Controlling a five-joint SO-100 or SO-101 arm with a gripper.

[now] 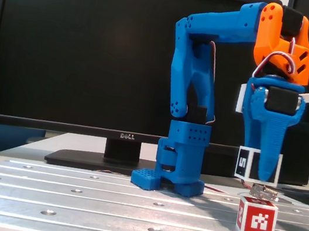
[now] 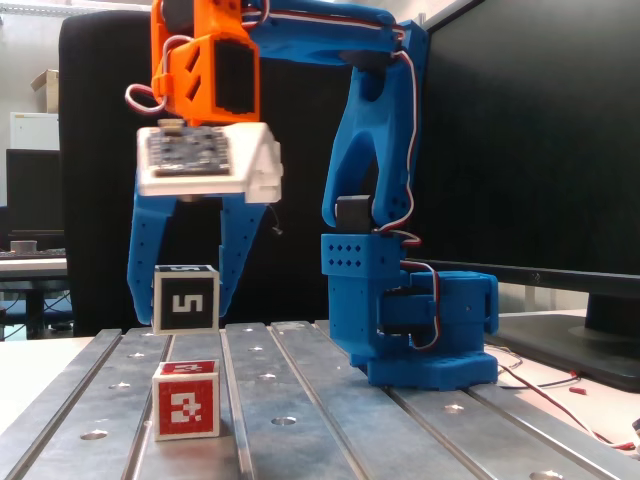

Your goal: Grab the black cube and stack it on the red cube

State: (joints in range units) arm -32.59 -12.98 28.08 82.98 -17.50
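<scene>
Jaws [image 2: 187,300] clamped on black cube [image 2: 185,298] (lifted off surface [image 2: 300,420]), above and behind red cube [image 2: 187,399] near front edge.

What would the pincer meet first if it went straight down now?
Probably the small red-faced cube on the grooved metal table; the pincer, holding the black-faced "5" cube, hangs roughly above it, though depth alignment is unclear.

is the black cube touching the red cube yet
Apart. In both fixed views the black cube hangs in the gripper above the red cube, with table and background visible between them.
</scene>
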